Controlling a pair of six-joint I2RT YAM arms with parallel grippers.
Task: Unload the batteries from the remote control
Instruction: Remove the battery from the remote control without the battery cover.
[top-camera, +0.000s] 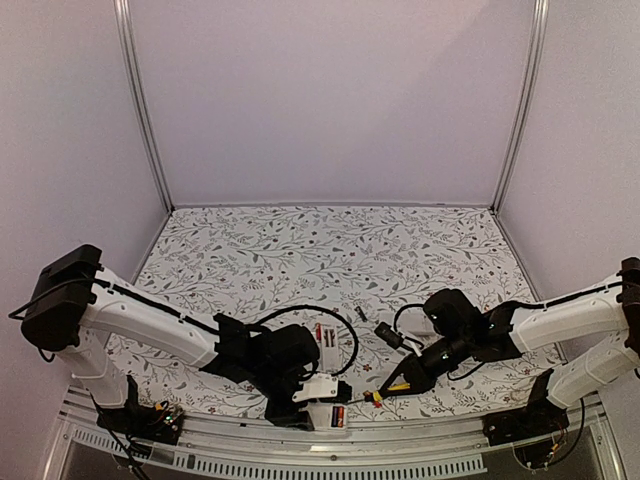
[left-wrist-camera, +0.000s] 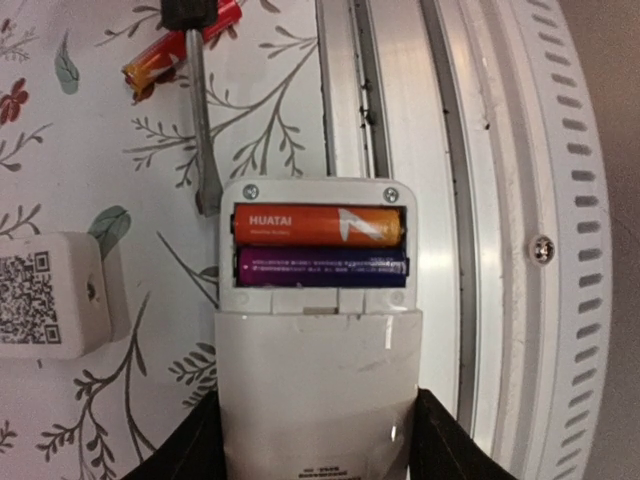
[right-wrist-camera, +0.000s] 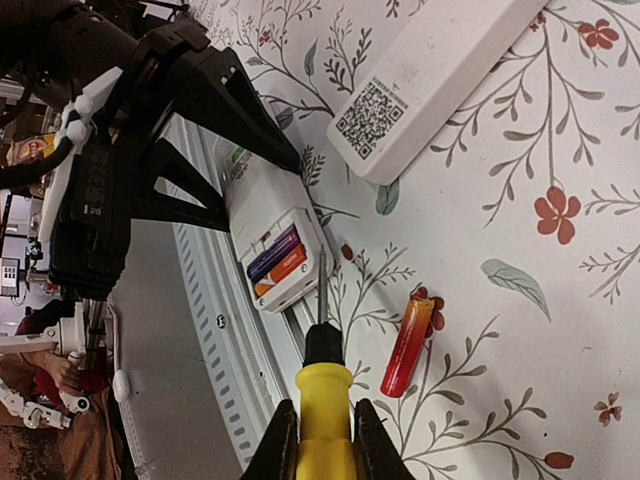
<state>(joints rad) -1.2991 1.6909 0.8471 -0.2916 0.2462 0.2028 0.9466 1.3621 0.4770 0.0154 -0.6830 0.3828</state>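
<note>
writing on orange battery (left-wrist-camera: 318, 226): you can read "huatai" in white letters along its side.
writing on dark battery (left-wrist-camera: 320, 267): one line of fine print, too small for you to read.
writing on remote (left-wrist-camera: 315, 380): a short dark line at the held end, blurred.
white block (right-wrist-camera: 420, 90): carries a qr code and lies on the flowered table (right-wrist-camera: 560, 130) near the remote.
seated batteries: the remote's far end is open. the orange battery and the dark battery lie in it side by side, touching.
remote position: along the metal rail (left-wrist-camera: 400, 100) at the table's near edge.
left gripper (left-wrist-camera: 318, 445): its two black fingers pinch the remote by its long sides. the seated batteries lie ahead of the fingertips, clear of them.
right gripper (right-wrist-camera: 322, 440): pressed tight on the yellow handle of the screwdriver (right-wrist-camera: 325, 395).
screwdriver tip: at a corner of the remote's open end, just beside the orange battery. you cannot tell whether it touches.
loose battery (right-wrist-camera: 408, 345): red-orange, flat on the table, just beside the screwdriver shaft and apart from both grippers.
</note>
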